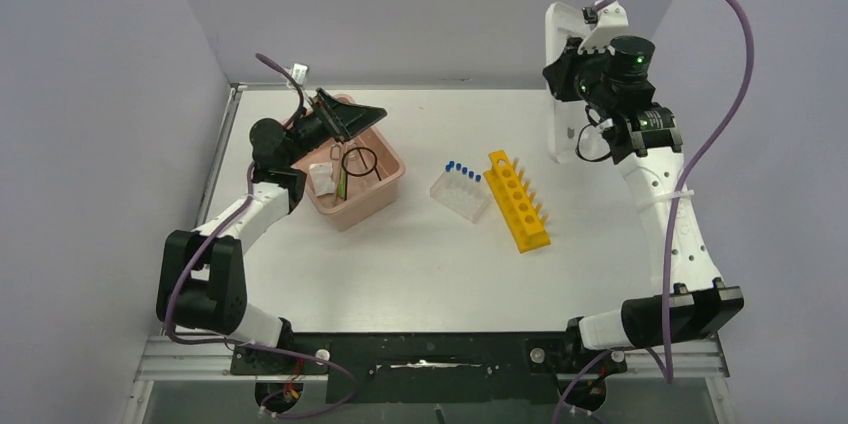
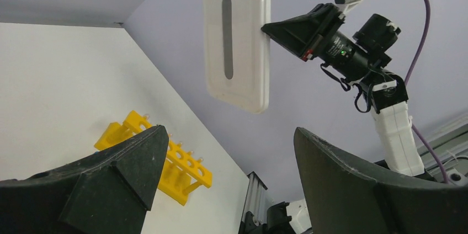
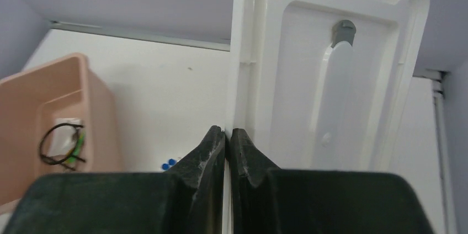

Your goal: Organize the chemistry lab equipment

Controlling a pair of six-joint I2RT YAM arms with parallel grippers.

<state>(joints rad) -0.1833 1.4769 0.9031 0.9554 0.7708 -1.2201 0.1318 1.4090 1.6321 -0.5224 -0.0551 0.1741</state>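
Left gripper (image 2: 229,132): fingers spread wide apart and holding nothing; it hovers over the far-right corner of the pink tub (image 1: 388,187).
Right gripper (image 3: 227,140): fingers pressed together on one long edge of the white lid (image 3: 342,107).
White lid: held upright, clear of the table (image 1: 420,264), at the far right of the scene.
Pink tub: stands on the left half of the table, open on top and turned at an angle to the table edges.
Black wire ring (image 1: 361,160): lies inside the tub, towards its far-right side.
Thin coloured sticks (image 1: 343,182): a green one shows inside the tub, just left of the ring.
Small items (image 1: 322,177): a pale piece lies in the tub on its left side; its kind cannot be told.
Clear tube rack (image 1: 462,199): on the table near the middle, right of the tub and apart from it.
Blue-capped clear tubes (image 1: 462,171): standing in the clear tube rack, caps up.
Yellow holed rack (image 1: 517,201): lies just right of the clear tube rack, its long side running from far-left to near-right.
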